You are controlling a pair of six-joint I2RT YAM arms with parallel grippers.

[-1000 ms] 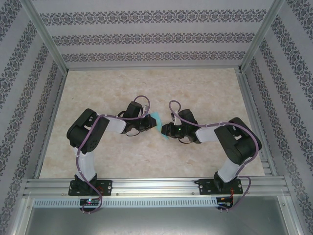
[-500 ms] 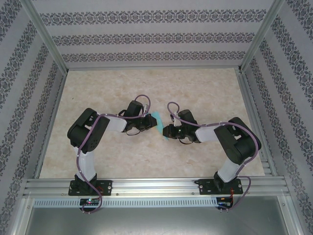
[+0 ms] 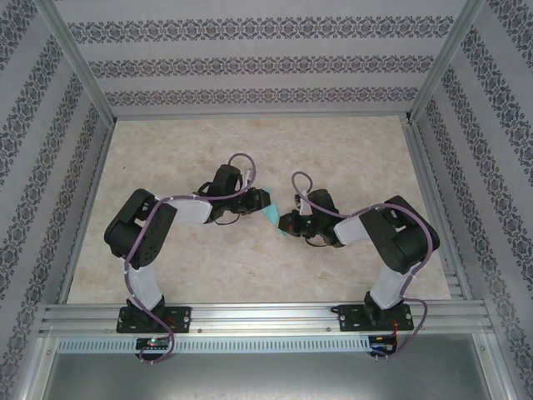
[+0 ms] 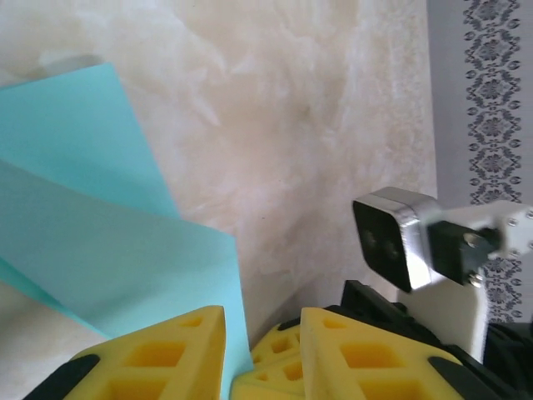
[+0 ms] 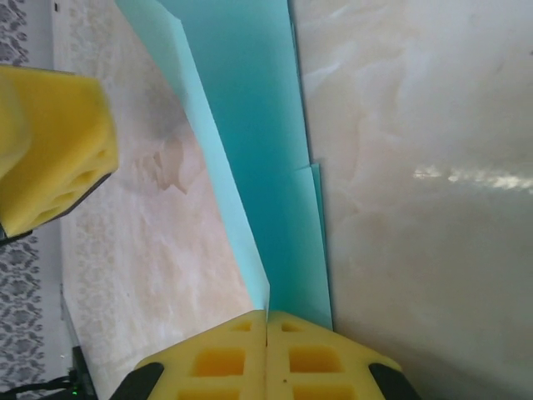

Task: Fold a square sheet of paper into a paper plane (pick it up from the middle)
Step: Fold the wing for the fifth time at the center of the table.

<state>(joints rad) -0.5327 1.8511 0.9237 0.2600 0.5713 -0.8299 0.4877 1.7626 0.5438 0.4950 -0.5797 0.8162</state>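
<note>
Paper sheet (image 5: pixel 250 125) in right hand (image 5: pixel 266 321)

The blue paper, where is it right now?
In the top view the blue paper is mid-scene, between the left gripper and the right gripper, whose shut jaws pinch its edge.

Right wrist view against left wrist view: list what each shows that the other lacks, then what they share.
Right wrist: the right gripper shut on the edge of the teal paper, plus one yellow finger of the other arm. Left wrist: the left gripper with its jaws apart, and the other arm's wrist camera. Both: the teal paper and the marble-look table.
</note>
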